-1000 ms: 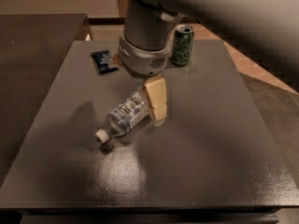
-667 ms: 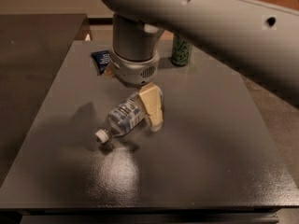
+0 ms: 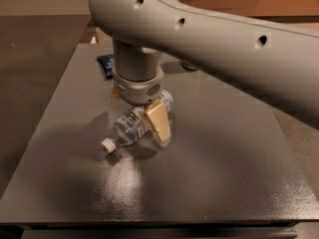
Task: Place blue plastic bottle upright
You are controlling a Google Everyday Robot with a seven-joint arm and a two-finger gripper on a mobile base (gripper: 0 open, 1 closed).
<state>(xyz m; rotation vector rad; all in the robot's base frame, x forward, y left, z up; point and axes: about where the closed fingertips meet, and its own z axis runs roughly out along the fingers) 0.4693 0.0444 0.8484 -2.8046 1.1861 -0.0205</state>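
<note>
Gripper (image 3: 143, 114) hangs low over one blue plastic bottle (image 3: 128, 128) lying on its side (whether it grips, I cannot tell); one dark packet (image 3: 105, 64) lies behind.

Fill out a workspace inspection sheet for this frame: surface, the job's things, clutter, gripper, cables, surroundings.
Surface: dark grey table, slightly glossy, with a light reflection near the front.
Job's things: blue plastic bottle lies on its side near the table's middle, white cap pointing to the front left; not upright.
Clutter: dark blue packet lies flat at the far left of the table, apart from the bottle.
Gripper: gripper is lowered right over the bottle's body, hanging from the grey arm.
Cables: nothing seen.
Surroundings: brown floor to the right of the table.
</note>
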